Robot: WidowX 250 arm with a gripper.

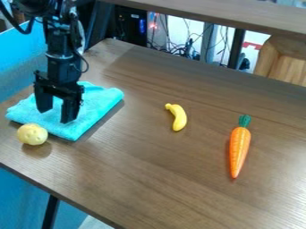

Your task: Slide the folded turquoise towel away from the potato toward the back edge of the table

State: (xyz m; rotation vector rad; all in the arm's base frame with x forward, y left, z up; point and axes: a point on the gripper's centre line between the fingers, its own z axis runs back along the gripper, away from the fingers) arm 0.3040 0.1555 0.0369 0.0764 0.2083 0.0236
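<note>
With fingers wide apart, the gripper [55,115] was at the blue cloth [97,107], toward the table's [149,179] ten o'clock, where pinching squarely seemed best, clear of the potato [32,134] at the gripper's seven.

The one camera looks down at a slant from above the table [155,179], facing across it toward the cables [191,49] past its far edge [179,61]. It sits near enough that the near edge [36,184] cuts diagonally through the lower left.
</note>
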